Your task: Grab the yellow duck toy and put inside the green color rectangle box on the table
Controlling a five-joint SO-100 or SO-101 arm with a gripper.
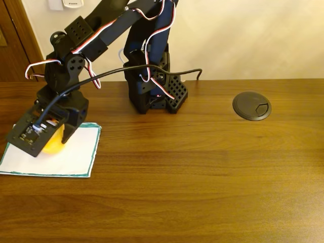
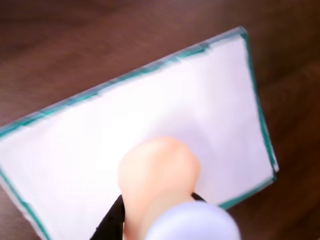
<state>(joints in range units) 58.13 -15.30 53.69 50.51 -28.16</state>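
In the fixed view the hand (image 1: 50, 139) hangs at the left over the green color rectangle box (image 1: 76, 157), a flat white sheet with a thin green border on the grained brown tabletop (image 1: 202, 177). The yellow duck toy (image 1: 54, 142) sits clamped in its closed fingers on the paper. A round dark grommet disc (image 1: 251, 105) lies far right. In the wrist view the smooth rounded duck (image 2: 157, 175) rests on the sheet (image 2: 200, 100); I'd release it now, well inside the border.
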